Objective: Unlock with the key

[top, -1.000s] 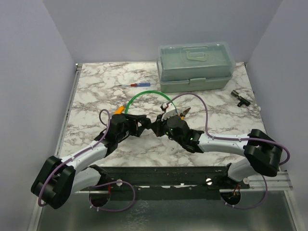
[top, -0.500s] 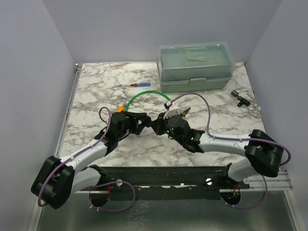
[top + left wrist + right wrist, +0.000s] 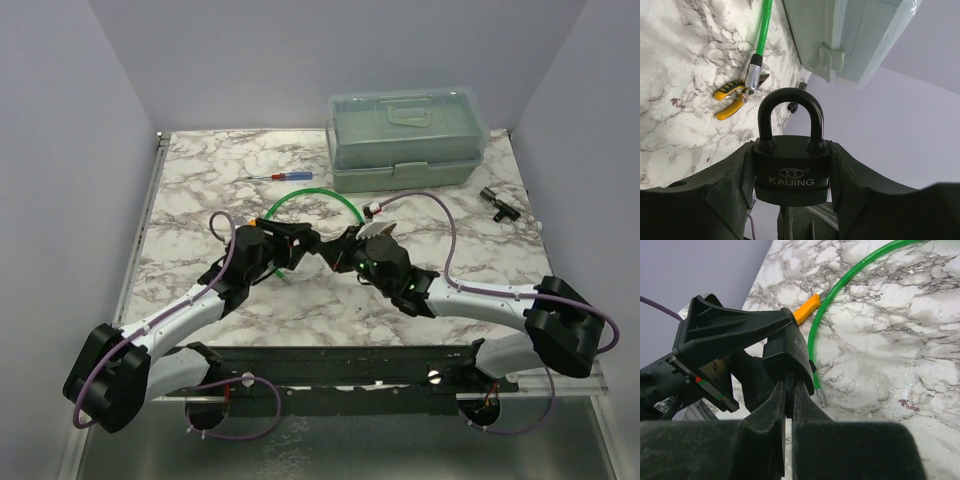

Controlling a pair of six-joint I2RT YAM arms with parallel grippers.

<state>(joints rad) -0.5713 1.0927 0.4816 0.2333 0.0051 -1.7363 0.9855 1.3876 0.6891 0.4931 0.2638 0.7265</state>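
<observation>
Padlock (image 3: 791,172) sits clamped in left gripper (image 3: 791,150) — base facing right gripper (image 3: 789,384), pinched shut, tips touching it — key hidden.

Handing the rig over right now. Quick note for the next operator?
Left pincer: shut on the black KAIJING padlock, held off the table.
Right pincer: shut, tips against the padlock's base. The key is not visible, probably pinched between them.
Done: padlock gripped, right pincer brought up to its base.
Left: shackle still seated on both legs; seat the key, turn it, open the lock.
</observation>
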